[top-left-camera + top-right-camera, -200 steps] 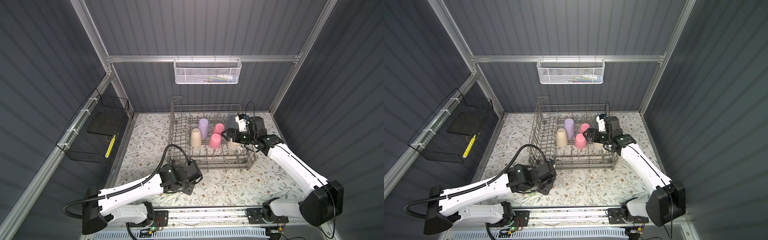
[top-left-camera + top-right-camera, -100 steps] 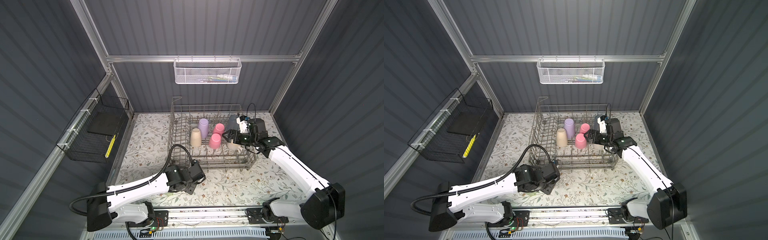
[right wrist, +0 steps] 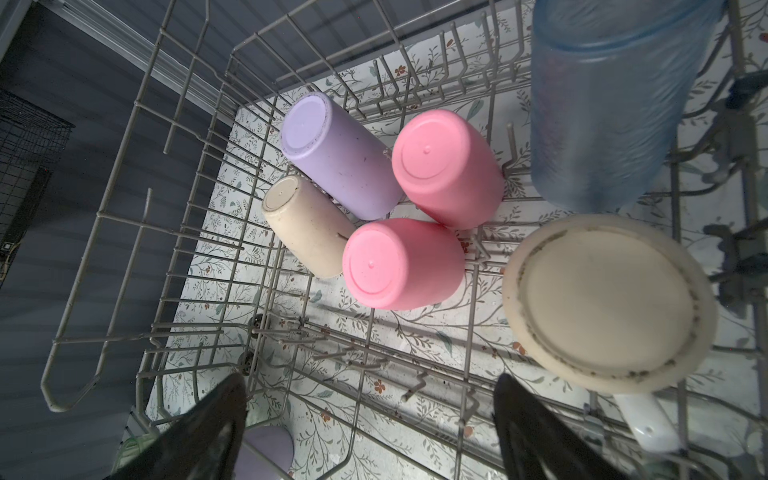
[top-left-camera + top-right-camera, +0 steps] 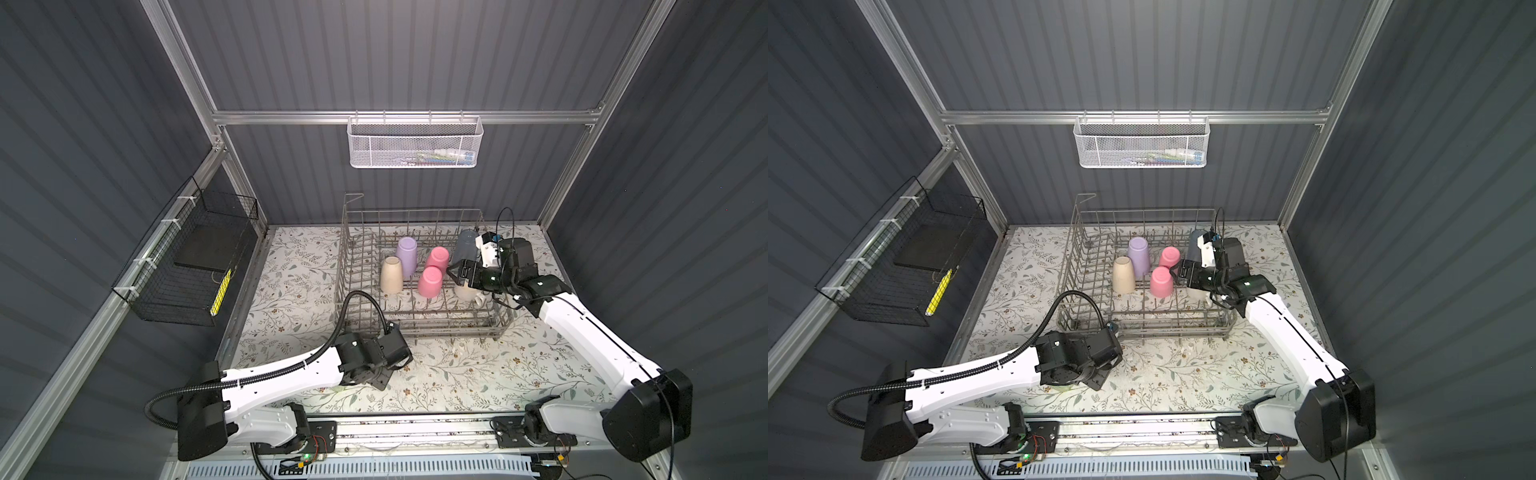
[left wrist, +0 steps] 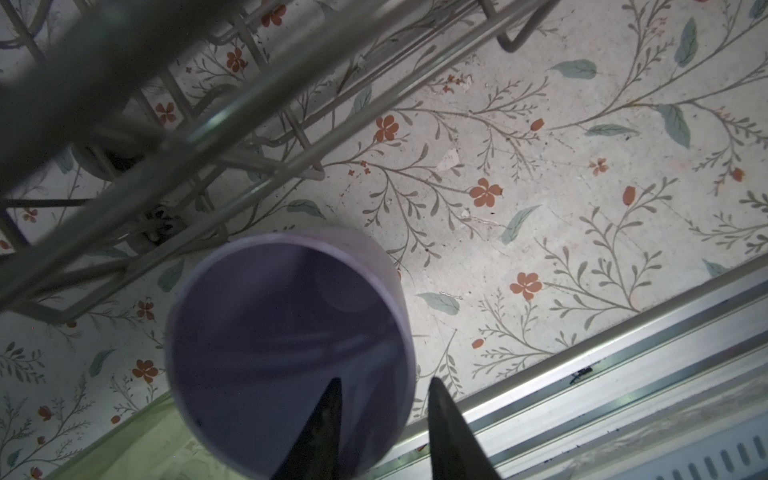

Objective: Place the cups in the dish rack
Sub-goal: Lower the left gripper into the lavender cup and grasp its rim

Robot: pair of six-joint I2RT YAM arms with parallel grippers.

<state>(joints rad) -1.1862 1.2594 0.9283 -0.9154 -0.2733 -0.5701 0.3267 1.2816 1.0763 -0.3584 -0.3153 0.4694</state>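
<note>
Left gripper (image 5: 384, 386) straddled the rim of a lilac cup (image 5: 270, 332) standing upright on the desk (image 5: 540, 208) just beside the rack (image 4: 440, 328); grip could not be confirmed. Right gripper (image 3: 370, 378) hung wide open, empty, over six cups (image 3: 403, 266) loaded in the rack.

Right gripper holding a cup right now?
No: in the right wrist view the right gripper stands open over the dish rack, nothing between its jaws.
</note>
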